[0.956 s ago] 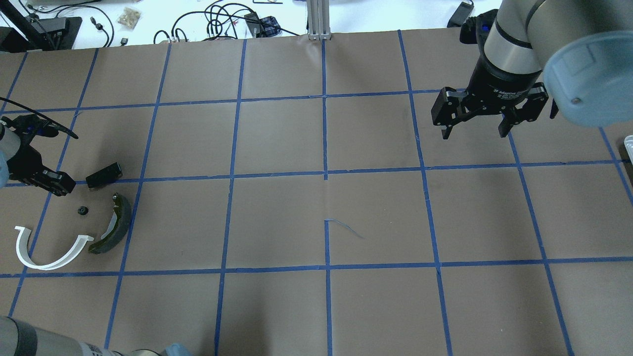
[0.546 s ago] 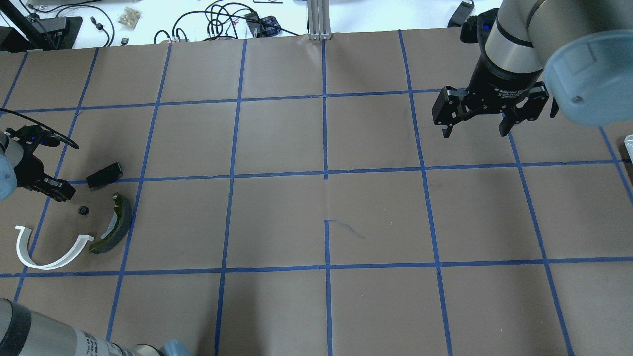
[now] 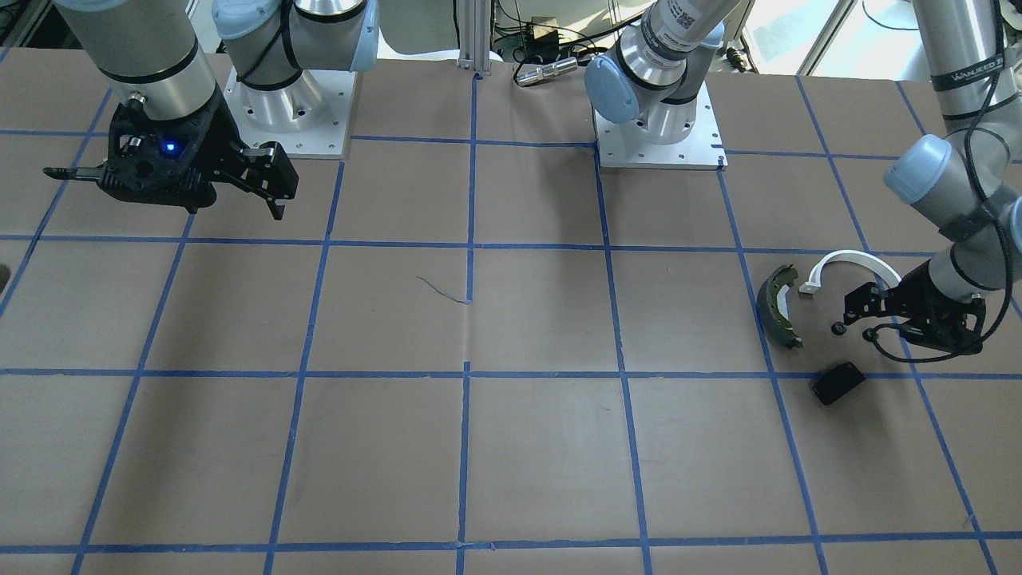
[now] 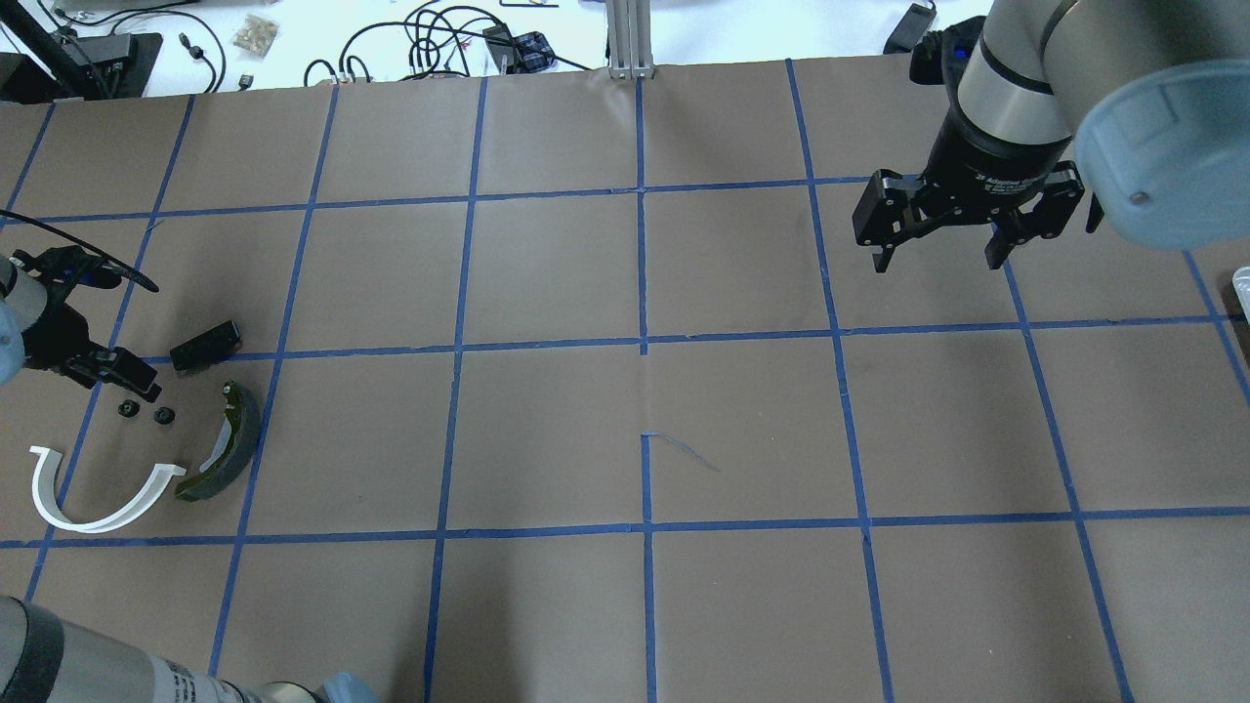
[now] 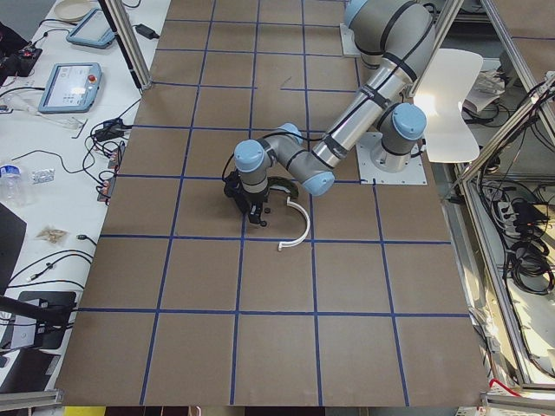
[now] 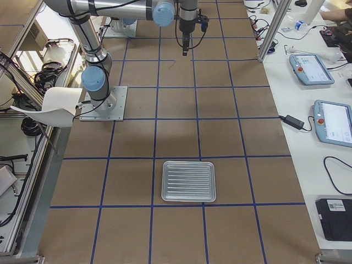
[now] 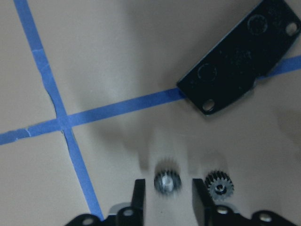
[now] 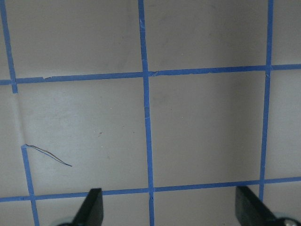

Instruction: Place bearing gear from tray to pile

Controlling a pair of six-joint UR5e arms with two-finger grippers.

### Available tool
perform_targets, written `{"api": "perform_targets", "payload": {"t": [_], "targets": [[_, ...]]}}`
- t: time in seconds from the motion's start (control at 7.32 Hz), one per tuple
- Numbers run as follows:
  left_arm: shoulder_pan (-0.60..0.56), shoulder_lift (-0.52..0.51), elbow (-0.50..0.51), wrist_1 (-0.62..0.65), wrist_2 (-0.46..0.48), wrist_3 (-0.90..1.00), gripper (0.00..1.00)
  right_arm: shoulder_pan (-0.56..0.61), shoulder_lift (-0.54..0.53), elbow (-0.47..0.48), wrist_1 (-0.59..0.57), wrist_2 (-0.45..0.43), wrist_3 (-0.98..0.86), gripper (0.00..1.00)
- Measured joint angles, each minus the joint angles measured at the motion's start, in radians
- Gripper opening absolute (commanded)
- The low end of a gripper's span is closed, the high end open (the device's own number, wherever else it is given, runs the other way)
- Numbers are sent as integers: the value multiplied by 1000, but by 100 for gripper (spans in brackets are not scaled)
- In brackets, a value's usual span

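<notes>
My left gripper [image 4: 137, 387] hangs low over the pile at the table's left edge and is open. In the left wrist view one small dark bearing gear [image 7: 167, 181] lies blurred between its spread fingers [image 7: 138, 195], and a second gear [image 7: 219, 183] lies just to the right. Both gears show from overhead [image 4: 125, 408] [image 4: 164, 415]. Around them lie the black plate [image 4: 205, 345], the olive-edged brake shoe [image 4: 227, 441] and the white half-ring arc [image 4: 98, 498]. My right gripper [image 4: 942, 256] is open and empty, high over the far right.
The ribbed metal tray [image 6: 188, 181] sits at the table's right end, and only its edge [image 4: 1241, 283] shows from overhead. Blue tape lines grid the brown paper. A loose tape curl [image 4: 684, 451] lies mid-table. Cables lie beyond the far edge.
My left gripper moved slightly down and right toward the pile. A second gear now lies on the paper by the first one. The right arm barely moved.
</notes>
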State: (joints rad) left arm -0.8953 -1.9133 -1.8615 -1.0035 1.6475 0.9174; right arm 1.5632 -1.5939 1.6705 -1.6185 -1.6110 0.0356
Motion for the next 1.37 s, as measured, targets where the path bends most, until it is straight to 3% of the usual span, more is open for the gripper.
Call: {"api": "perform_targets", "payload": {"t": [0.55,1.09,1.37], "targets": [[-242,200,148,-387,-23,-321,100,1,0,0,0,-1,0,100],[-550,371,248,-586,-95,-861,100,-1,0,0,-1,-2,-3,100],[-671,393,290,-606,-88,-954,100,-2,0,0,-2,-3,-5,100]]}}
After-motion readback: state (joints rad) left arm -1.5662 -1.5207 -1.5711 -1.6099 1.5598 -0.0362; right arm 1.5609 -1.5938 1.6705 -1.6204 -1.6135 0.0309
